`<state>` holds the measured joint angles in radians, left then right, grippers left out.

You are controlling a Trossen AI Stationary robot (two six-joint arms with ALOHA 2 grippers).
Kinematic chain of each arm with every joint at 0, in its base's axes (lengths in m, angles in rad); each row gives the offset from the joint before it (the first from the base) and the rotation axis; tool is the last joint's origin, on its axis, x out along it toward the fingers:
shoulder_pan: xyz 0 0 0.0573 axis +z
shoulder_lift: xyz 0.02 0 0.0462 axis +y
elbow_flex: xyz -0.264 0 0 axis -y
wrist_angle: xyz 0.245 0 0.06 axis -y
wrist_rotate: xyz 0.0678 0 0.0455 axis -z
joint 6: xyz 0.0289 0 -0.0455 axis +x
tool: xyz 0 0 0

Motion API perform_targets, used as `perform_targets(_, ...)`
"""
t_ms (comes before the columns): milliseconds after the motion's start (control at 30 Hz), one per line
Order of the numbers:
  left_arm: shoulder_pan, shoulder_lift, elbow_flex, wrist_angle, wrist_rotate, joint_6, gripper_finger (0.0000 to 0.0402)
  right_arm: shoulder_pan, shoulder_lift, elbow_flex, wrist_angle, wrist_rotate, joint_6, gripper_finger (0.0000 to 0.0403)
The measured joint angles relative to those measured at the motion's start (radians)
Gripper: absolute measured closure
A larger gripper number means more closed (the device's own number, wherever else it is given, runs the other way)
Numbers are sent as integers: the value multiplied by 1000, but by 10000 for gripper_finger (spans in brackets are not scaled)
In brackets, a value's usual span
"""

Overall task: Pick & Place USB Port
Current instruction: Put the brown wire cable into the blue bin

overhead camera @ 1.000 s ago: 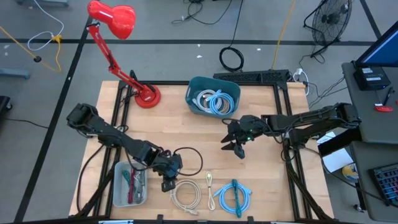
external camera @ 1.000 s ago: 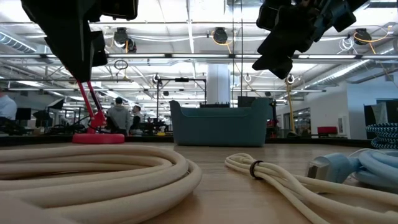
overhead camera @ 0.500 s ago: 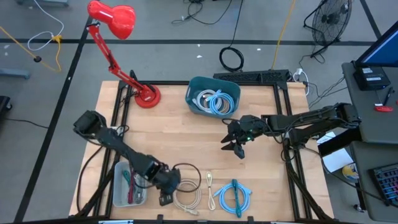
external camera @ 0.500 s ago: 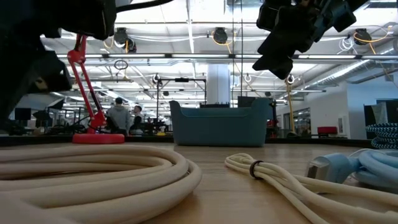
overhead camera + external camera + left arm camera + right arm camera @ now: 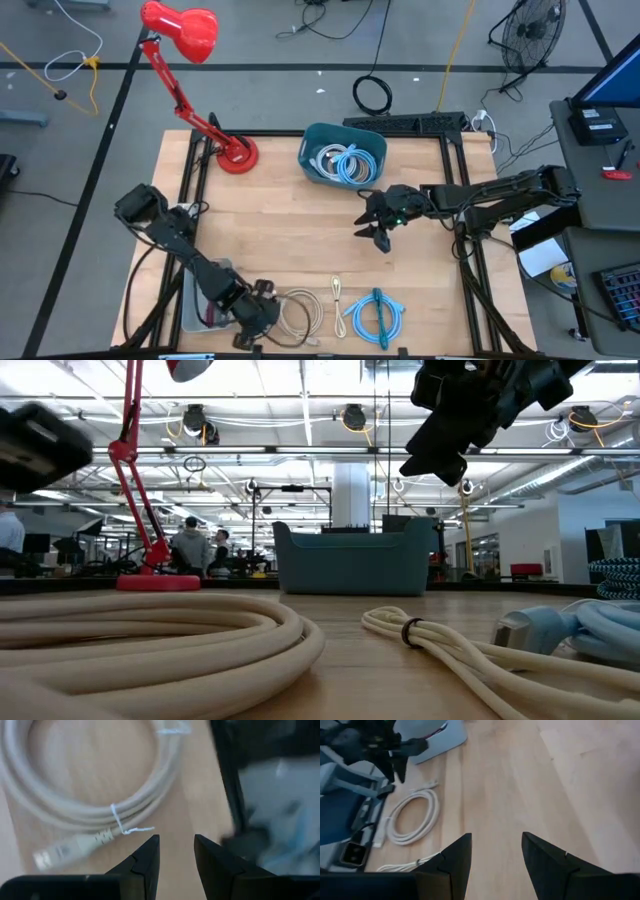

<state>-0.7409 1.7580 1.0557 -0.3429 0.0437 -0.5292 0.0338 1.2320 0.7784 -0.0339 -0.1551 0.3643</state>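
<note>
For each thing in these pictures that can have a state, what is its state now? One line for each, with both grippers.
left gripper: open, empty, above the white cable at the table's near edge.
right gripper: open, empty, raised over mid-table.
white cable: coiled, tied, lying flat.
blue cable: coiled, lying flat.
blue bin: upright, holding coiled cables.
clear tray: holding small items, partly hidden by the left arm.
red lamp: standing; lit or not, cannot tell.

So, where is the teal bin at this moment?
In the high view the teal bin stands at the far middle of the table, right of the red lamp base, with coiled light cables inside it.
</note>
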Motion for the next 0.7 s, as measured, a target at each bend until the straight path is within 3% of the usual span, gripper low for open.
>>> perform_targets(100, 1, 1, 0, -57, -26, 234, 280, 0, 0, 0, 0, 45, -11, 236)
perform_targets(400, 142, 18, 27, -29, -11, 397, 279, 1, 0, -37, 21, 129, 18, 236)
perform_targets(567, 169, 40, 170, -118, -5, 643, 279, -2, 1, -117, 81, 133, 88, 236)
perform_targets(700, 169, 143, 303, -283, 49, 721, 279, -2, 1, -195, 183, 129, 158, 236)
